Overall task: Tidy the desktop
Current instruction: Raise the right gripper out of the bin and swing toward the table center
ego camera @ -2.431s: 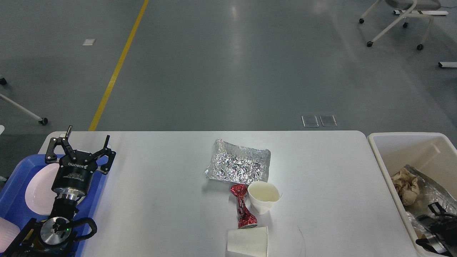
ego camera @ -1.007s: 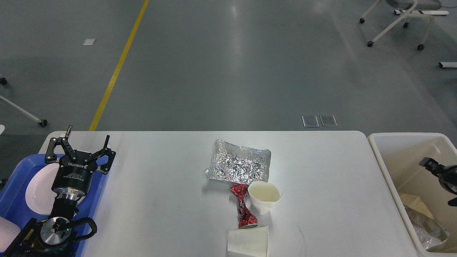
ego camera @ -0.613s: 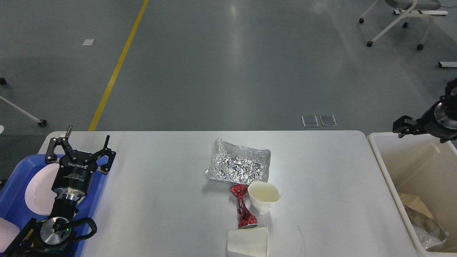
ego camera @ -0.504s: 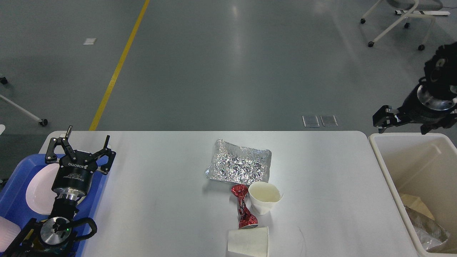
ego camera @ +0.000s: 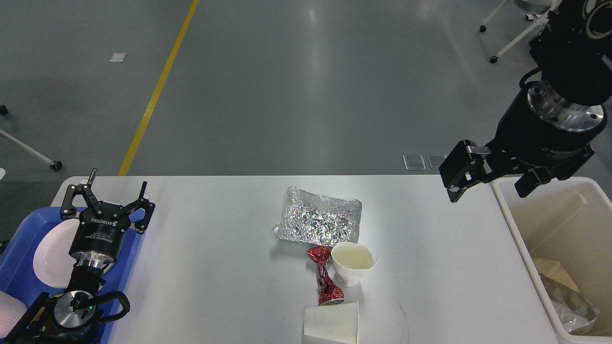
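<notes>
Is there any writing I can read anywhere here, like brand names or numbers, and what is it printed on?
"ROBOTIQ": white letters on the black body of the left claw.
White lettering on the black body of the right claw: too small and blurred to read.
Nothing else in view carries readable text.

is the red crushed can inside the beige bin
No, the red crushed can lies on the desktop between two paper cups, apart from the beige bin.

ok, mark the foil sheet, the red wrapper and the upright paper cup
foil sheet (ego camera: pixel 317 220), head view, centre of the crinkled face
red wrapper (ego camera: pixel 325 283), head view, twisted middle
upright paper cup (ego camera: pixel 351 274), head view, outer side wall
</notes>
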